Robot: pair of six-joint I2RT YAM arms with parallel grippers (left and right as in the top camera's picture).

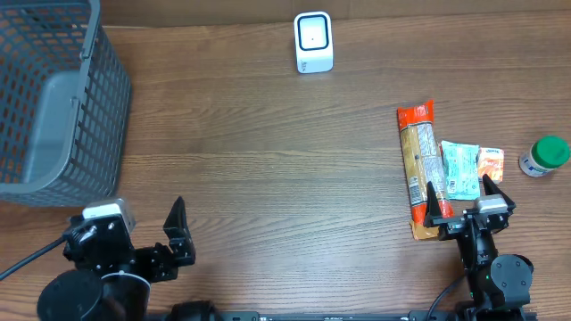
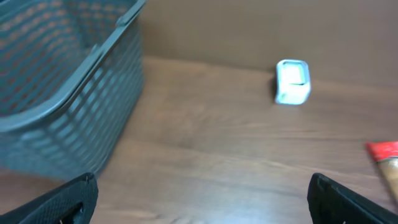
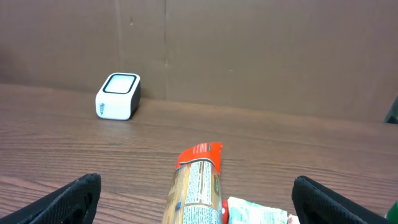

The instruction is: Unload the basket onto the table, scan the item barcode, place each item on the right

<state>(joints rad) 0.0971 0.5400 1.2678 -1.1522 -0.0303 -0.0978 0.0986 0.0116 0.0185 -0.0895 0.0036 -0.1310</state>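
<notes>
Listing what I have on the worktop, each placed from the scanner (image 1: 313,42).

- Item, long packet (image 1: 419,169): well to the right of the scanner and nearer to me, lying flat with its red end towards the scanner's side of the worktop. I judge it to be film-wrapped dry goods: light, crinkly, somewhat slippery, and likely to sag or crack inside if lifted by one end. I would take it across its narrow width near the middle, leaving the printed panel uncovered. I cannot make out the barcode itself.
- Teal sachet (image 1: 460,169) and small orange sachet (image 1: 490,164): just beside the packet, on the side away from the scanner. Both look thin and limp. A careless closing could catch the teal one.
- Green-capped jar (image 1: 545,155): farthest right of the scanner, apart from the sachets.
- Basket (image 1: 105,67): far left of the scanner.
- Right pincer (image 1: 459,198): jaws spread wide, holding nothing, over the packet's end farthest from the scanner.
- Left pincer (image 2: 202,208): jaws wide apart, empty, well to the left of the scanner and nearer to me, close to the basket.
</notes>
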